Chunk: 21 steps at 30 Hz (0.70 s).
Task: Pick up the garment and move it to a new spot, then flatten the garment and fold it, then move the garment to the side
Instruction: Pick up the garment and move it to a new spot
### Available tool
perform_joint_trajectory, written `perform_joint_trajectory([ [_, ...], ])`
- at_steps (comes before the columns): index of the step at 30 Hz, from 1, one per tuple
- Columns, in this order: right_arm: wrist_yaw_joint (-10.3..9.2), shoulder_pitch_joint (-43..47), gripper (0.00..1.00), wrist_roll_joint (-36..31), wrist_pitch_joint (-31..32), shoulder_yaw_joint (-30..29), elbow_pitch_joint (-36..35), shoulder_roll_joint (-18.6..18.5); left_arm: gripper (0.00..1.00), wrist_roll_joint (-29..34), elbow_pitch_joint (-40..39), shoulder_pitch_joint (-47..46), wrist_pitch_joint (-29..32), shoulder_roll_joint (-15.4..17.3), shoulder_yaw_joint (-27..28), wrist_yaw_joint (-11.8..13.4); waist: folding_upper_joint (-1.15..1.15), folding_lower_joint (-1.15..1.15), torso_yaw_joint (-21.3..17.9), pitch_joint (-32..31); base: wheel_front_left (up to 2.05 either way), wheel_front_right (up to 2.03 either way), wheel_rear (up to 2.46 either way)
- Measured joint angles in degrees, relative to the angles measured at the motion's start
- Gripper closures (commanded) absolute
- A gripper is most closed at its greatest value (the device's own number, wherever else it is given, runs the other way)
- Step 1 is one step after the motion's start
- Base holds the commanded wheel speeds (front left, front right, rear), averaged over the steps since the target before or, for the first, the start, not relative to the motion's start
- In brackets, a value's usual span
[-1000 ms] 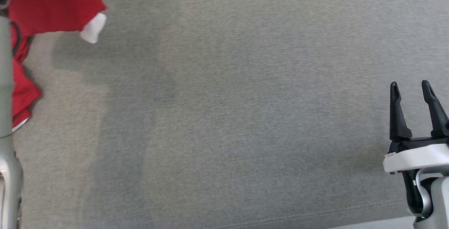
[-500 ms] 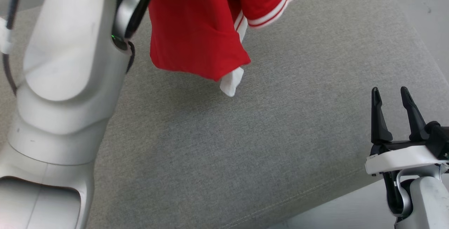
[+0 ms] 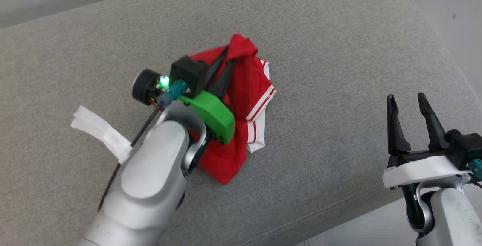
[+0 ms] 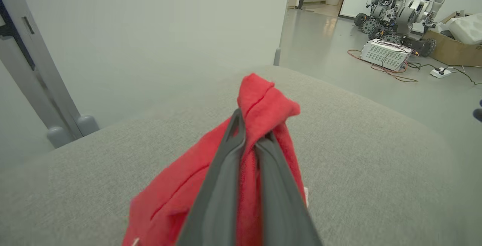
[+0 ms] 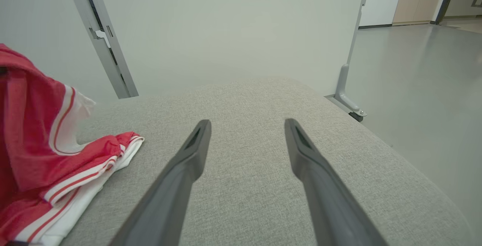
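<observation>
The red garment (image 3: 250, 87), trimmed with white stripes, is seen crumpled in a heap on the grey cushion (image 3: 339, 42), near the middle of the head view. A fold at the heap's 12 o'clock end is clamped between the fingers of the left gripper (image 3: 229, 55), which are pressed together on the cloth. In the left wrist view the pinched fold is bunched above the fingertips. The right gripper (image 3: 406, 97) is held at 4 o'clock from the garment, well apart from it, its fingers spread wide over the cushion. In the right wrist view the garment is found at 9 o'clock.
</observation>
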Motion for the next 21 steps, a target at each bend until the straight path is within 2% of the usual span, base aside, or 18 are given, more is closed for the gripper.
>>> perform_joint_trajectory([
  [1, 0.0, 0.01, 0.0, 0.02, -0.02, 0.15, 0.04, -0.1, 1.0, -0.4, 0.8, 1.11, -0.31, -0.2, -0.47, 0.08, 0.0, 0.0, 0.14, -0.19, 0.0, 0.0, 0.0],
  [2, -0.01, 0.02, 0.0, 0.11, -0.02, 0.46, 0.09, -0.23, 0.84, -0.74, 1.68, 2.25, -0.89, -0.35, -1.13, 0.24, 0.0, 0.0, 0.34, -0.44, 0.0, 0.0, 0.0],
  [4, 0.0, 0.05, 0.0, 0.27, -0.02, 1.11, 0.16, -0.3, 0.0, -0.7, 2.68, 3.02, -1.99, -0.52, -1.97, 0.63, 0.0, 0.0, 0.71, -0.97, 0.0, 0.0, 0.0],
  [11, 0.0, 1.68, 0.0, 0.36, -0.02, 1.97, 0.55, -0.41, 0.0, -1.41, 2.56, 3.05, -6.32, -0.02, 0.44, 2.9, 0.0, 0.0, 2.34, -4.19, 0.0, 0.0, 0.0],
  [16, -0.01, 3.64, 0.0, -0.04, -0.02, 1.74, 0.57, -0.47, 0.0, -2.13, 0.43, 5.61, -8.05, 1.82, 3.13, 4.55, 0.0, 0.0, 4.17, -6.83, 0.0, 0.0, 0.0],
  [21, 0.0, 4.46, 0.0, -0.19, 0.07, 2.53, 0.33, -0.7, 0.0, -2.32, -2.64, 9.39, -8.75, 5.25, 6.61, 6.71, 0.0, 0.0, 6.86, -8.82, 0.0, 0.0, 0.0],
])
